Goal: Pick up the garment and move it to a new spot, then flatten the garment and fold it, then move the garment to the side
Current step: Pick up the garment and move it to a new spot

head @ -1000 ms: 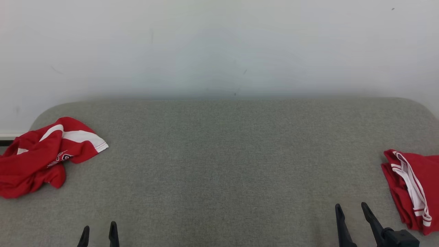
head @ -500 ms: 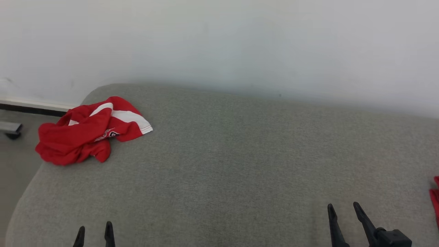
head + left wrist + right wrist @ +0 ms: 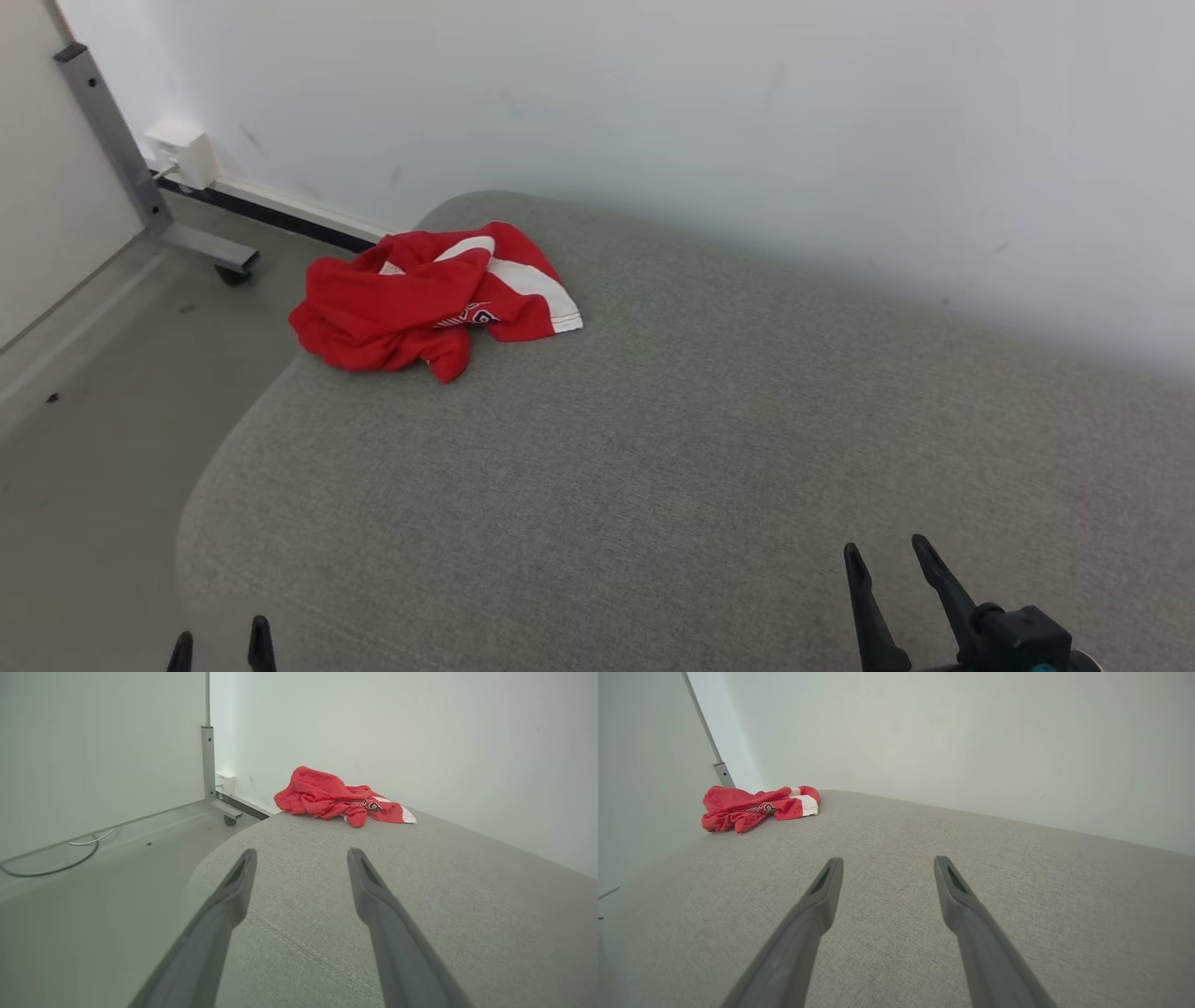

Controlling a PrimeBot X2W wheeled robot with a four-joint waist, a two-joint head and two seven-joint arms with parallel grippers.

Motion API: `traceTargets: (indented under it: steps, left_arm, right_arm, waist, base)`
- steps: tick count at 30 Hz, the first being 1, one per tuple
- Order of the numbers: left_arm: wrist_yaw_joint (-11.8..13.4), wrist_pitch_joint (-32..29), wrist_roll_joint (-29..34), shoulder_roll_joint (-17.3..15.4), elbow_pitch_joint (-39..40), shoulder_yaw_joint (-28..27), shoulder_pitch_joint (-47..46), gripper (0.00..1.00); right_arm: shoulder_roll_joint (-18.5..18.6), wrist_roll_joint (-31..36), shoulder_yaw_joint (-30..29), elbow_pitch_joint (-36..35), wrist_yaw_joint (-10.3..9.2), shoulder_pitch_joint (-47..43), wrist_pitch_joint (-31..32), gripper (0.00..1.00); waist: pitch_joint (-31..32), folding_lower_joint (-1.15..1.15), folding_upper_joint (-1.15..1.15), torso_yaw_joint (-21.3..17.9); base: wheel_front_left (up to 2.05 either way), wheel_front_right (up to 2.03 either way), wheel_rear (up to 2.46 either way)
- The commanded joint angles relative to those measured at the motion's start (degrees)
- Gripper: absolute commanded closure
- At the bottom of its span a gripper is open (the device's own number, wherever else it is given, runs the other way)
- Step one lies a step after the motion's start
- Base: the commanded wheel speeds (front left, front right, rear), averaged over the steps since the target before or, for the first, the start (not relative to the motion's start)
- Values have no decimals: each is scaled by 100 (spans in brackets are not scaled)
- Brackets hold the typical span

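Nothing done yet: facing the garment (image 3: 434, 299), not yet reaching for it.

Crumpled red and white at the far left corner of the grey cushion (image 3: 653, 467), close to the wall and well apart from both pincers. Judging by the heap: no pick-up, no move, no flattening, no fold, no setting aside. Left gripper (image 3: 220, 646) and right gripper (image 3: 885, 560) low at the near edge, fingers spread wide, holding nothing. From the head: the heap's outline from above, plus a white box (image 3: 182, 154) on the wall and a wheeled metal leg (image 3: 117, 149) on the floor. From the left wrist: a cable (image 3: 93, 839) on the floor, and the heap's height seen side-on. From the right wrist: the long bare stretch of cushion between fingers and garment.
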State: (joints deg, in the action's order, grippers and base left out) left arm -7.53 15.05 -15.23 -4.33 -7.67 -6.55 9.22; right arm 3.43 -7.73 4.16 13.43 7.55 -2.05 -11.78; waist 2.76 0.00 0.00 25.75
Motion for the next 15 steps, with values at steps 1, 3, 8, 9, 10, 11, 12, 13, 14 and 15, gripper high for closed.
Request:
traceTargets:
  steps: [1, 3, 8, 9, 10, 11, 12, 13, 14, 15]
  left_arm:
    - [9, 16, -29, 21, 93, -109, 62, 0]
    - [10, 16, -33, 40, 128, -165, 97, 0]
    - [10, 16, -35, 115, 269, -342, 222, 0]
    - [10, 16, -45, 120, 284, -380, 249, 0]
    - [10, 16, -59, 125, 302, -404, 270, 0]
    - [10, 16, -61, 133, 326, -425, 278, 0]
    - [10, 16, -59, 139, 350, -441, 283, 0]
    - [10, 16, -63, 144, 362, -449, 296, 0]
    - [10, 16, -67, 147, 371, -460, 310, 0]
    - [10, 16, -82, 148, 376, -466, 320, 0]
  right_arm:
    - [3, -10, 61, 15, -16, 122, 13, 0]
    - [28, -3, 106, 39, -16, 163, 33, 0]
    - [147, -61, 345, 144, -15, 398, 64, 0]
    - [159, -82, 387, 160, -15, 435, 70, 0]
    - [173, -103, 428, 183, -15, 468, 79, 0]
    - [191, -114, 460, 207, -15, 502, 78, 0]
    - [213, -125, 494, 233, -16, 536, 75, 0]
    - [229, -136, 522, 257, -16, 561, 71, 0]
    - [239, -150, 543, 279, -15, 582, 64, 0]
    - [249, -150, 564, 300, -15, 602, 56, 0]
  waist:
    - [-143, 0, 0, 367]
    - [-169, 0, 0, 386]
    - [-286, 0, 0, 461]
    - [-299, 0, 0, 470]
    - [-312, 0, 0, 478]
    - [-323, 0, 0, 484]
    - [-332, 0, 0, 490]
    - [-340, 0, 0, 494]
    - [-347, 0, 0, 497]
    - [-353, 0, 0, 499]
  base:
    - [0, 0, 0]
    - [0, 0, 0]
    - [0, 0, 0]
    - [0, 0, 0]
    - [0, 0, 0]
    - [0, 0, 0]
    - [0, 0, 0]
    - [0, 0, 0]
    - [0, 0, 0]
    - [0, 0, 0]
